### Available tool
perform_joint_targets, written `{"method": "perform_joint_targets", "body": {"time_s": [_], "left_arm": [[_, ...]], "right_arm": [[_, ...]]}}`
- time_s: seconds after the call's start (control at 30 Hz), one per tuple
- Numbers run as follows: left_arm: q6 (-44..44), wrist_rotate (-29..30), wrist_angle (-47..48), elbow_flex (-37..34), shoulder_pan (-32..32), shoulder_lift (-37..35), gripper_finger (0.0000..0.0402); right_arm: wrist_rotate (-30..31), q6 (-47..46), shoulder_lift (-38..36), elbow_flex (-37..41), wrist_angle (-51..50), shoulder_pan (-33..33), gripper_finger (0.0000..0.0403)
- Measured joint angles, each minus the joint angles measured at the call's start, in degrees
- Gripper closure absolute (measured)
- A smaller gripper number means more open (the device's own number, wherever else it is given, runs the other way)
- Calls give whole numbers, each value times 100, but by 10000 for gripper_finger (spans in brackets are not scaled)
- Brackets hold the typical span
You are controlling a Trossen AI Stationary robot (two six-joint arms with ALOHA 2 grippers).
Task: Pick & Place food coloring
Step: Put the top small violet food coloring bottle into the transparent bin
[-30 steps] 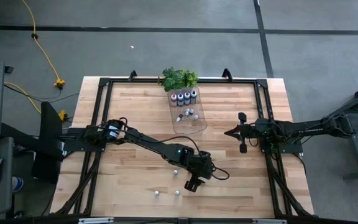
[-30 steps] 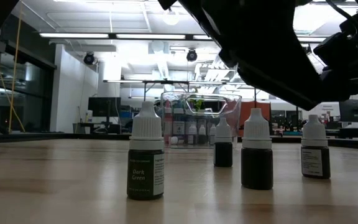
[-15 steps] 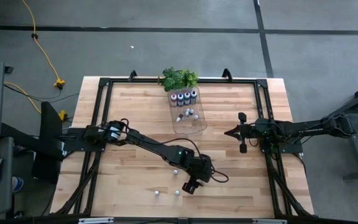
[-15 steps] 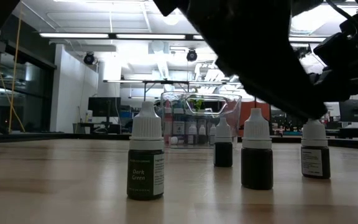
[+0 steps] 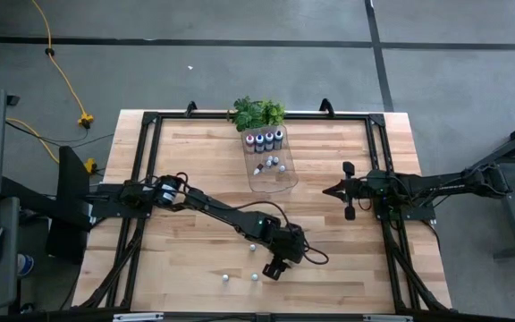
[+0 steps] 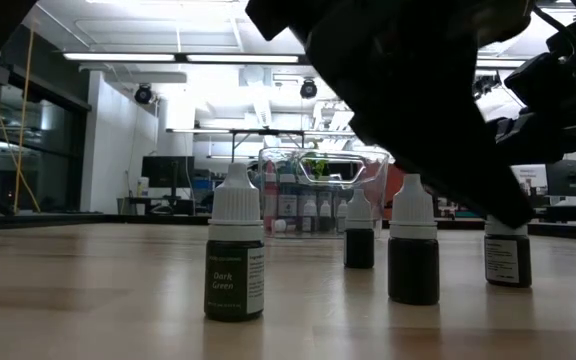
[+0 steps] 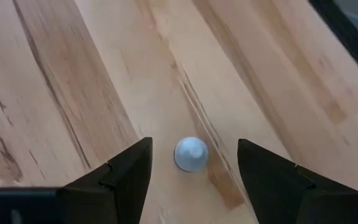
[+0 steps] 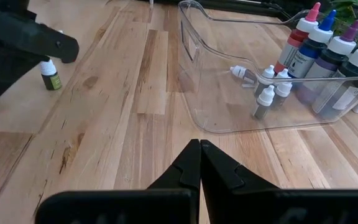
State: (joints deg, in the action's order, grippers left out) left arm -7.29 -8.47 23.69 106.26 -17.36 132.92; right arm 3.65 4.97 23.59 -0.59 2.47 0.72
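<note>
Food coloring bottles sit scattered across the pale wooden tabletop. One small white-capped food coloring bottle stands upright right between the left gripper's spread dark fingers, and neither finger touches it. That gripper hangs low over the near middle of the tabletop, jaws wide, nothing in its hold. From table height, a dark green dropper bottle with a white cap stands closest, with three more small dark bottles upright to its right, partly behind the black arm. Farther back, the clear plastic tray holds four larger bottles with pink, blue and purple tops standing in a row, and several small whitish ones, one lying on its side. A green leafy plant sits just behind the tray. Over on the right side, the right gripper waits above bare wood, fingers pressed together, empty.
</note>
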Motion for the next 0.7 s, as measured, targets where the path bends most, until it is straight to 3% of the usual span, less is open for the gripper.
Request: {"method": "perform_joint_targets", "body": {"time_s": [0.4,0.7], "left_arm": [[32,-4,11,-2,9,4,270],[160,-9,-27,-2,9,4,314]], "right_arm": [[1,0,0,1,-1,-1,402],[1,0,0,-2,-3,-1,402]]}}
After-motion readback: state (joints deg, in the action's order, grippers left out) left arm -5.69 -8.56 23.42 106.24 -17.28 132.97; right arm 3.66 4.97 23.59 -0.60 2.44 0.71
